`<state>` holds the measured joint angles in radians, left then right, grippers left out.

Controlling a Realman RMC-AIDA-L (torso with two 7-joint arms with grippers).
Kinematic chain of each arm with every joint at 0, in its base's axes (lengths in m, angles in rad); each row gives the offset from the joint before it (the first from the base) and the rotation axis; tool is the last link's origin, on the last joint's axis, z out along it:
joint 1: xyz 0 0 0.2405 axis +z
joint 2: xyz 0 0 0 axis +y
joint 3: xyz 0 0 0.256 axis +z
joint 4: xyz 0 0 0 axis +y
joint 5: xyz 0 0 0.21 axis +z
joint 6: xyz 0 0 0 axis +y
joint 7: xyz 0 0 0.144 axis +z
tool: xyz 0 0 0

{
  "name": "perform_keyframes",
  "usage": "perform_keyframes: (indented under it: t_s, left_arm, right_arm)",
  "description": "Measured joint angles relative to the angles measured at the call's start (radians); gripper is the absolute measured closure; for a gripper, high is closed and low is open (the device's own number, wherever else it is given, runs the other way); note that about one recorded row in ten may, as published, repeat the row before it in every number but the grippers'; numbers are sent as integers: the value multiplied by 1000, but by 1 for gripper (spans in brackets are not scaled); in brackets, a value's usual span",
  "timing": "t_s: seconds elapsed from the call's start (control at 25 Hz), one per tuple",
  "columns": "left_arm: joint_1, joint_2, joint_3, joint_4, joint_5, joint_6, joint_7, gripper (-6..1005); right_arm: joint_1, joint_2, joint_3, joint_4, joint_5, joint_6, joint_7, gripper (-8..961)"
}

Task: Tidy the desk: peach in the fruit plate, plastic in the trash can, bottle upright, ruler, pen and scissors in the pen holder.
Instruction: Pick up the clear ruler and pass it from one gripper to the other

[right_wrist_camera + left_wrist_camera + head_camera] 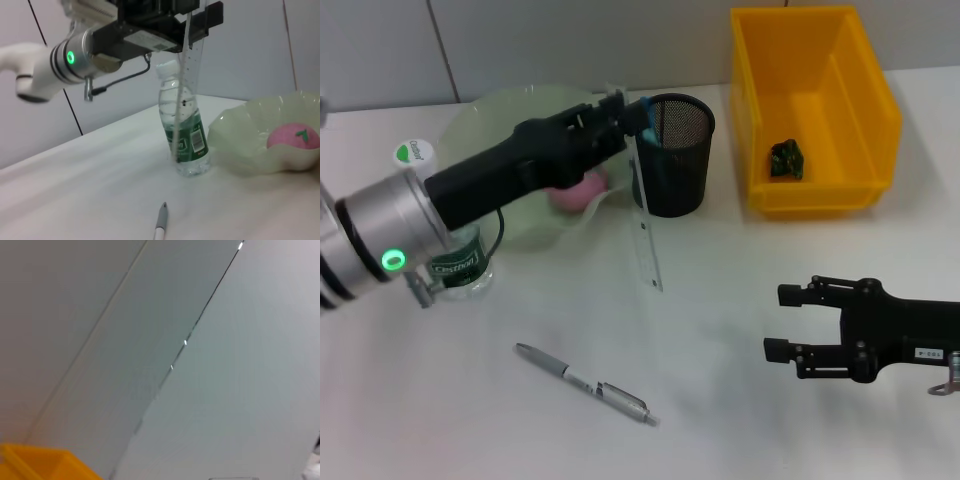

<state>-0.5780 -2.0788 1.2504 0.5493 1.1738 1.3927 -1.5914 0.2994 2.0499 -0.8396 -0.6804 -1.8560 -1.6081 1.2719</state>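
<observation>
Right pincer (775,322) lower right, open, idle | left pincer (632,118) upper centre grips clear plastic ruler (646,232) by its top beside black mesh pen holder (674,153) | ruler looks light, stiff, slick: hold flat faces.

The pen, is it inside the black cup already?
No, the pen lies flat on the table, well in front of the black cup.

One ruler (646,228) showed, one pen (585,384), one bottle (455,255), one peach (578,190) in one fruit plate (485,125), one mesh pen holder (675,155), one yellow bin (815,110), two end effectors.
</observation>
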Motion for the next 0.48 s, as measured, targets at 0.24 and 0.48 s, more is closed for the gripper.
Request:
perform_keyframes:
  t_s: [0.24, 0.48]
  left_arm:
    - [62, -1, 307, -115, -428, -7, 468, 610]
    - [93, -1, 602, -112, -782, -74, 751, 610]
  right_arm:
    - [10, 12, 4, 36, 3, 9, -19, 164]
    - [14, 28, 9, 71, 12, 17, -46, 164]
